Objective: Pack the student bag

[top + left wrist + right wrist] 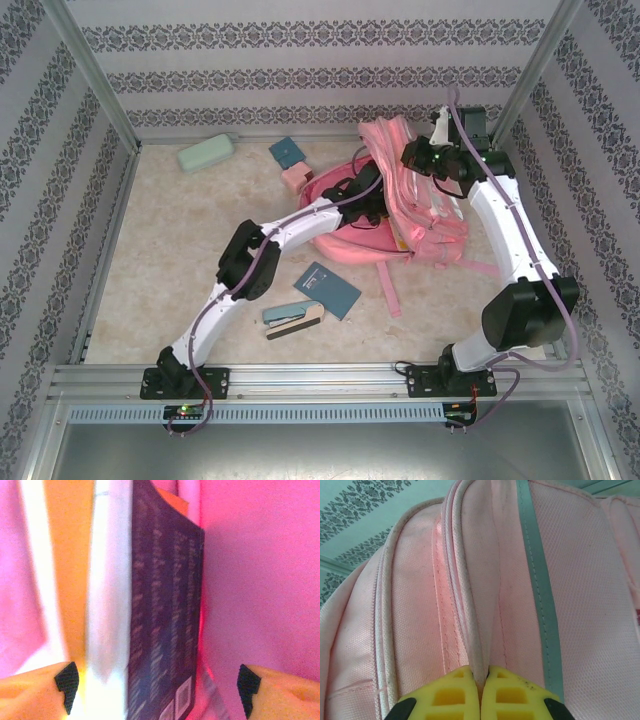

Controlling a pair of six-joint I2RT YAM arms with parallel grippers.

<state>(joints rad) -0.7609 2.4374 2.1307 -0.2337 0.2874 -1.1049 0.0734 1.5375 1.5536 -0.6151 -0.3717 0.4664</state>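
The student bag (432, 218), a big pink backpack, lies at the back right of the table. My left gripper (366, 204) reaches into its opening. In the left wrist view, that gripper (157, 686) is open inside the bag's pink lining (260, 580). A dark blue book (167, 605) with white page edges stands on edge between the spread fingers. Both fingertips are clear of it. An orange surface (70, 565) lies to its left. My right gripper (425, 160) is at the bag's far top edge. It (481, 677) is shut on a piped fold of the bag's fabric (590, 605).
A blue notebook (327, 290) and a teal stapler (293, 317) lie on the table in front of the bag. A green pencil case (206, 153), a small teal box (290, 152) and a small pink box (297, 178) sit at the back. A pink strap (388, 285) trails toward me.
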